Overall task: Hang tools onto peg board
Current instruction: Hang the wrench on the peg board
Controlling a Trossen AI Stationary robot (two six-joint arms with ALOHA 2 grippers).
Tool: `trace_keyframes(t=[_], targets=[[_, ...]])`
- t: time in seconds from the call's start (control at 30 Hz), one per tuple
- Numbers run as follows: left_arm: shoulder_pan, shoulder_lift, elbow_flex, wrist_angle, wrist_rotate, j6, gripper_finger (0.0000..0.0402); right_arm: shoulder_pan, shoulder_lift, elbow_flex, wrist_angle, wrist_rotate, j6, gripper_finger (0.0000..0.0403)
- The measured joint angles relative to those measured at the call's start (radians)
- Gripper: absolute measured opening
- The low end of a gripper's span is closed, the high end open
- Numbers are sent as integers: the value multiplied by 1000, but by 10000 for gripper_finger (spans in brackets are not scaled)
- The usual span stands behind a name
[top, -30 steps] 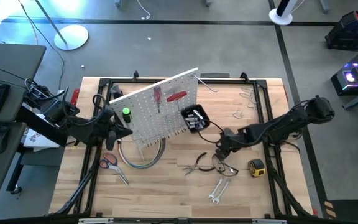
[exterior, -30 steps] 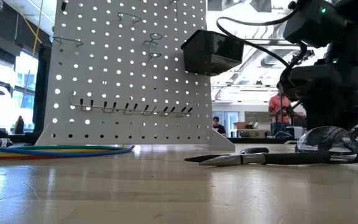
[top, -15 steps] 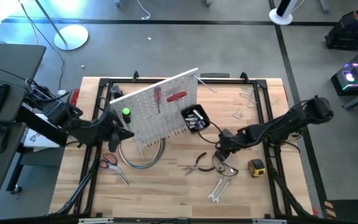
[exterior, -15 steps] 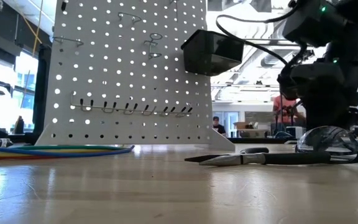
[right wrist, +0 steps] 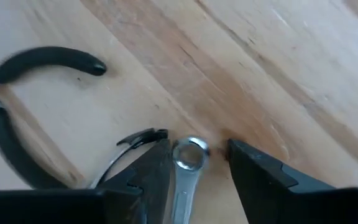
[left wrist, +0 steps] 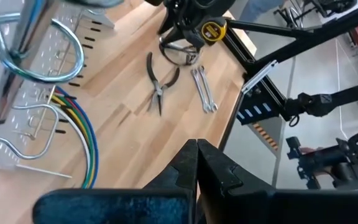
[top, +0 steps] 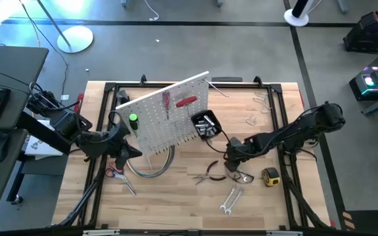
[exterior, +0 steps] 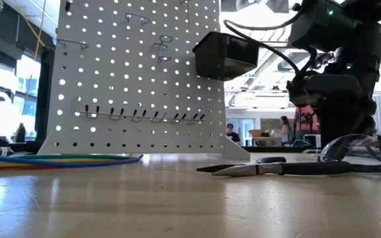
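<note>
Your right gripper [right wrist: 194, 168] is down at the worktop [top: 176, 196] with its 2 fingers spread either side of a wrench [right wrist: 186, 163]'s ring end, not clenched yet, so you're lined up to pinch it. The pliers [top: 209, 172] lie just beside. The left gripper [top: 125, 151] is fully clenched on nothing, parked by the peg board [top: 169, 115], above the scissors [top: 118, 174].
</note>
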Motion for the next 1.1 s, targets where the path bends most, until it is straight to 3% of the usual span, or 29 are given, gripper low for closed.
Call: trace_keyframes(t=[0.2, 0.43, 0.77, 1.1], targets=[[-11, 0, 0, 0, -1, -13, 0, -2, -22, 93, -108, 5, -84, 154], [-10, -1, 0, -2, -18, 2, 0, -2, -21, 97, -212, 8, -33, 154], [-10, 0, 0, 2, -20, 1, 0, -2, -6, 98, -180, 14, -9, 154], [-10, 0, 0, 2, -22, -6, 0, -30, 111, 105, -146, 11, -12, 148]])
